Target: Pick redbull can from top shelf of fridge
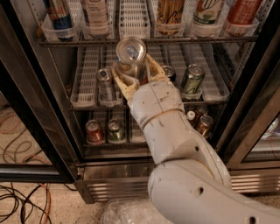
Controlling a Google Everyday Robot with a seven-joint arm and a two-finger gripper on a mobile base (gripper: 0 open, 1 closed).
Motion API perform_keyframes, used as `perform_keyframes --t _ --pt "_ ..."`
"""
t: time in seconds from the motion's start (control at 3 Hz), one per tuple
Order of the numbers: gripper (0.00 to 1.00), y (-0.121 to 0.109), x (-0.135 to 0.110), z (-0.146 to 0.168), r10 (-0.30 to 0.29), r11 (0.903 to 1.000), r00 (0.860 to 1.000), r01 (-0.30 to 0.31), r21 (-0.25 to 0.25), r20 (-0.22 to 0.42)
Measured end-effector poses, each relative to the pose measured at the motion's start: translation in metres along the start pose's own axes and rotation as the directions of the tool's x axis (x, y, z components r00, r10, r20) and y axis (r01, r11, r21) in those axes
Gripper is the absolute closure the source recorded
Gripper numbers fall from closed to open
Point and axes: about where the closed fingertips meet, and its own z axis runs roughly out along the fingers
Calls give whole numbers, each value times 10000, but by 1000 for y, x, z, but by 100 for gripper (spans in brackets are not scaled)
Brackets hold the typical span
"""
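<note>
My gripper is shut on the redbull can, whose shiny silver top with pull tab faces the camera. The tan fingers cover most of its body. The can is held in front of the open fridge, just below the front edge of the top shelf. That shelf is a wire rack with white slotted lanes. My white arm rises from the lower right. Another blue, red and silver can stands at the shelf's left end.
Bottles stand along the top shelf. The middle rack holds a slim can and a green can. The lower rack holds short cans. Black door frames stand left and right. Cables and a plastic bag lie on the floor.
</note>
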Motion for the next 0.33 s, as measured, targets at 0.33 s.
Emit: perform_keyframes --t 0.33 --pt "100 9 15 -17 125 9990 9999 -121 -437 94"
